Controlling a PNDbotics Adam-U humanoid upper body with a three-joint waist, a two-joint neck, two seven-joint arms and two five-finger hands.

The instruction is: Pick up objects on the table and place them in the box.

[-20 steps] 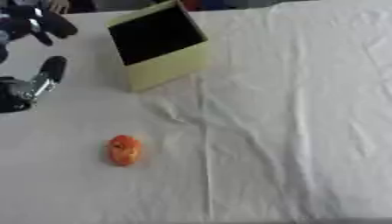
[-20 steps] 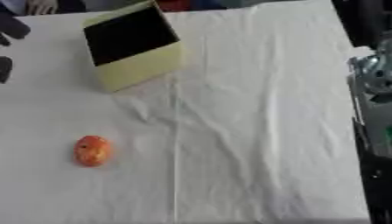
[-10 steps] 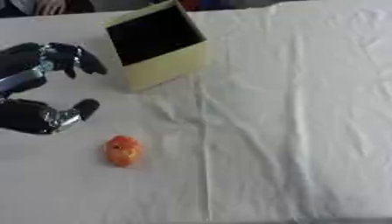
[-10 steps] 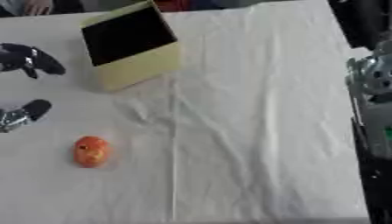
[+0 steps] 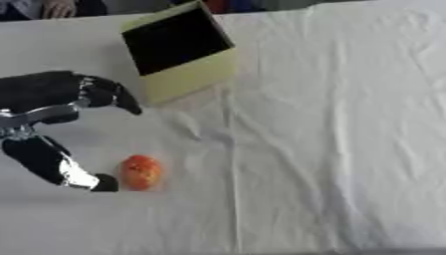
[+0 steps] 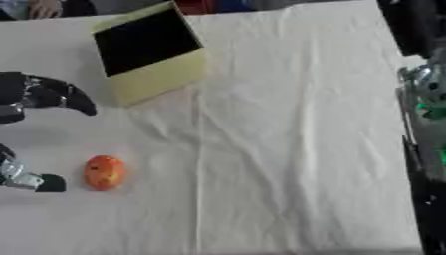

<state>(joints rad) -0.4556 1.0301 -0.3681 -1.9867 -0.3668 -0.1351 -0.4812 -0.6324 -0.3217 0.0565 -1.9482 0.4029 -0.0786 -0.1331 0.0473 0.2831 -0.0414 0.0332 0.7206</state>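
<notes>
A small orange-red rounded object (image 5: pixel 141 172) lies on the white cloth at the lower left. My left hand (image 5: pixel 52 102) hangs open just left of it, fingers (image 5: pixel 111 94) spread above and thumb (image 5: pixel 61 169) low, its tip almost touching the object's left side. Nothing is held. A pale yellow box (image 5: pixel 178 54) with a dark inside stands tilted at the upper left, its opening facing up toward me. My right hand does not show as a hand; only a silver and black part of the arm (image 6: pixel 424 94) appears at the right edge of the right eye view.
A wrinkled white cloth (image 5: pixel 331 129) covers the table. A person's hand (image 5: pixel 59 7) rests at the far edge, upper left, away from the objects. The table's right edge and dark floor (image 6: pixel 431 209) show in the right eye view.
My left hand has come in from the left edge and down to the right, now flanking the orange object. The object and the box have stayed put.
</notes>
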